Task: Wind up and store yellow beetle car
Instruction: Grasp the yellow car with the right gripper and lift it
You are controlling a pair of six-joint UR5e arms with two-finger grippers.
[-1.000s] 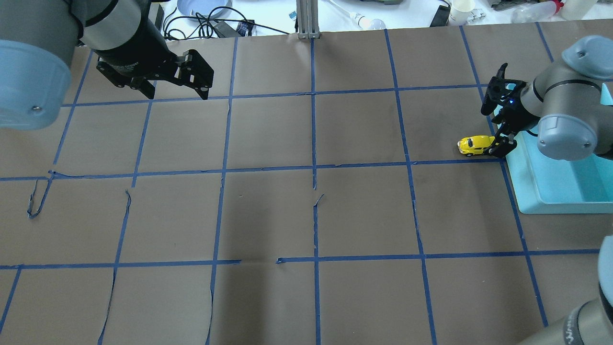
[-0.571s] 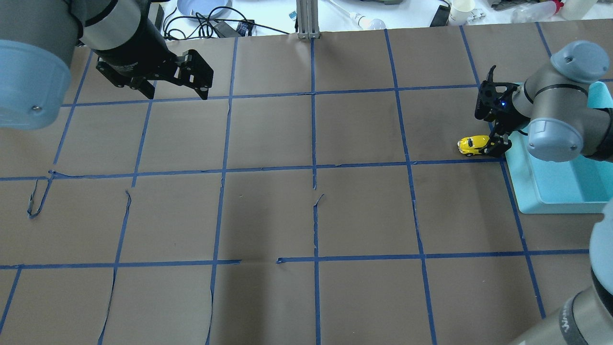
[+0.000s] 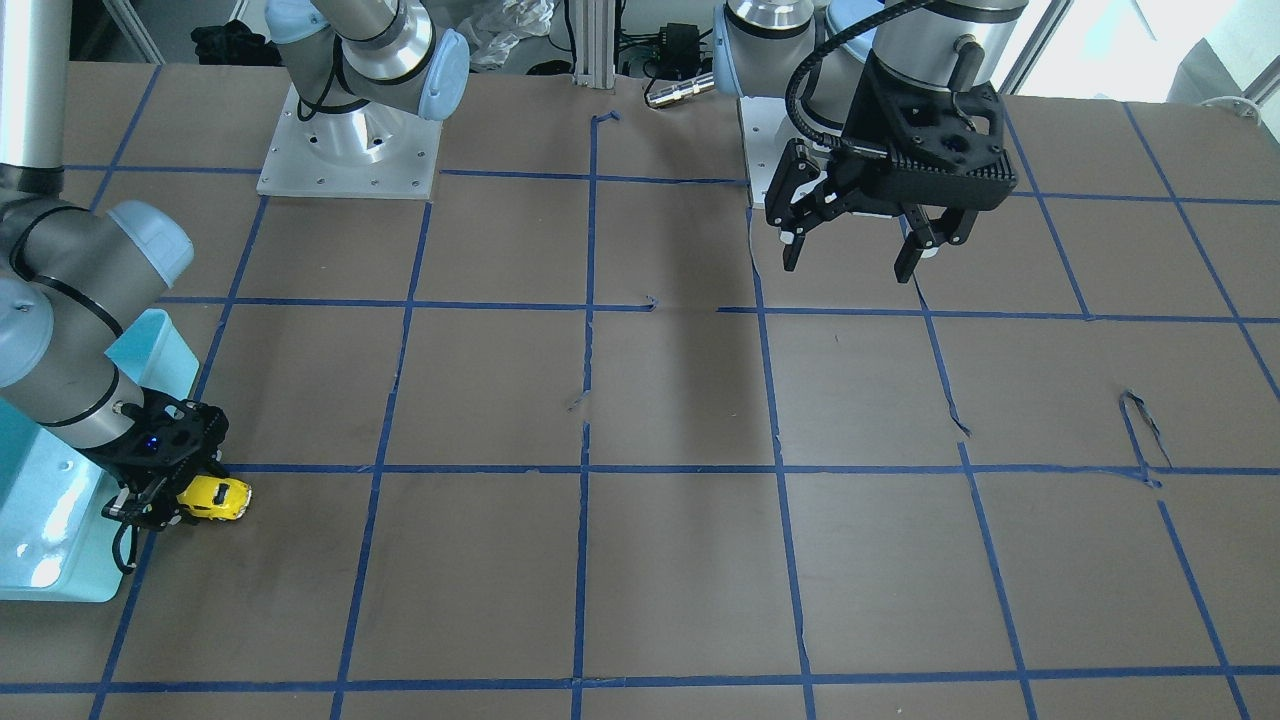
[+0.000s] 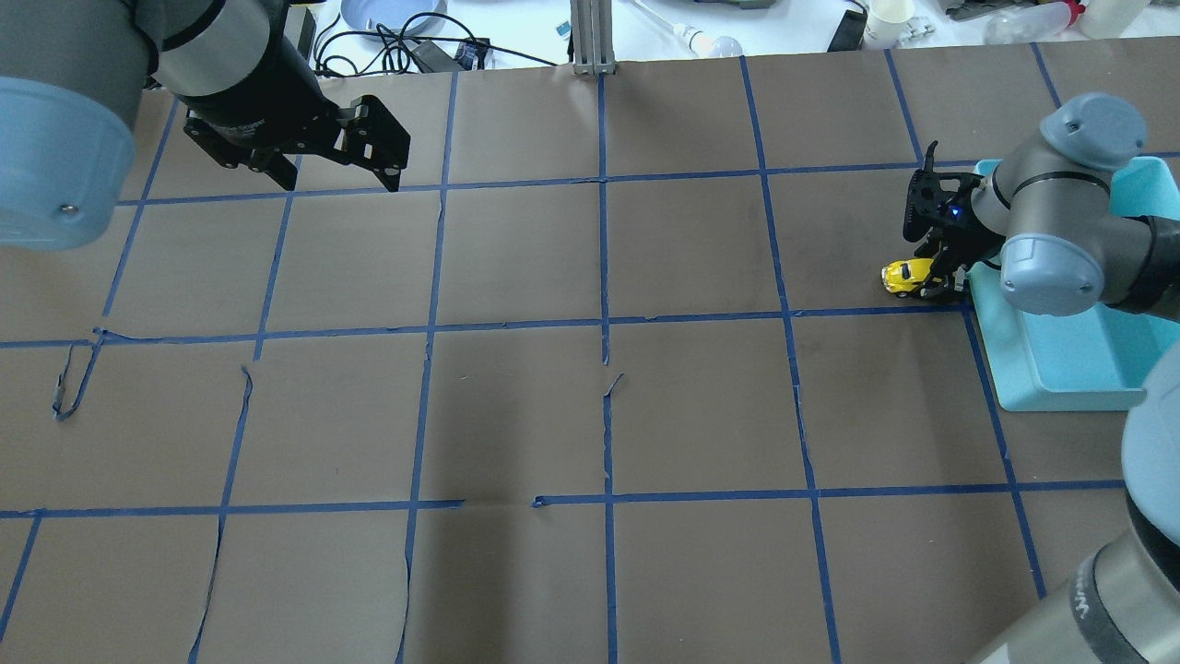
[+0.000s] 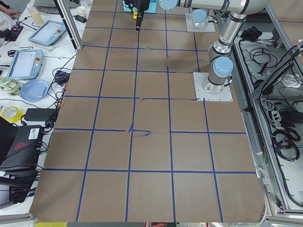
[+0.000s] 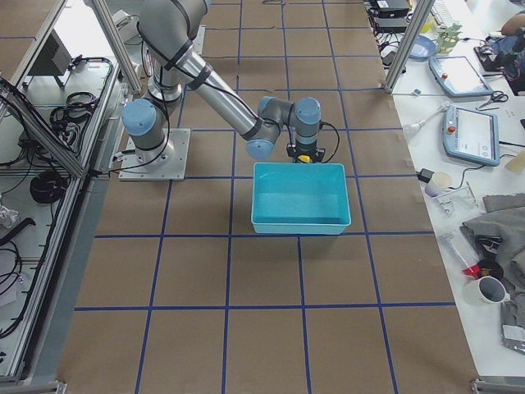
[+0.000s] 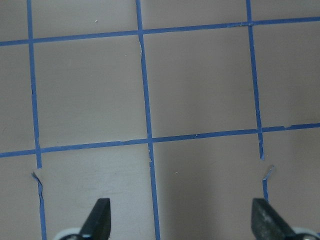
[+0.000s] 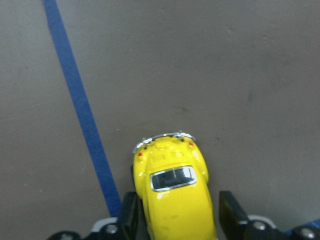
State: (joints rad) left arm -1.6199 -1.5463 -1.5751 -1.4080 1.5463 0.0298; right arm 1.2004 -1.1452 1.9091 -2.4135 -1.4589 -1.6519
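The yellow beetle car [image 4: 906, 275] stands on the brown table at the right, just left of the light blue bin [image 4: 1060, 392]. My right gripper [image 4: 933, 279] reaches low over its bin-side end. In the right wrist view the car [image 8: 172, 195] fills the space between the two black fingers [image 8: 129, 215], which are still closing on its sides. In the front view the car [image 3: 218, 497] pokes out of the right gripper [image 3: 185, 497]. My left gripper [image 4: 346, 175] hangs open and empty above the far left of the table, its fingertips [image 7: 100, 215] spread wide.
The light blue bin [image 3: 40, 585] stands open beside the car, under the right arm's elbow, and nothing shows inside it in the right side view [image 6: 299, 222]. Blue tape lines grid the brown table cover. Cables, a blue plate and cups lie past the far edge.
My right gripper slid left over the car, covering more of its bin-side end, and the right elbow swung back. The car barely shifted. The left arm stayed still.
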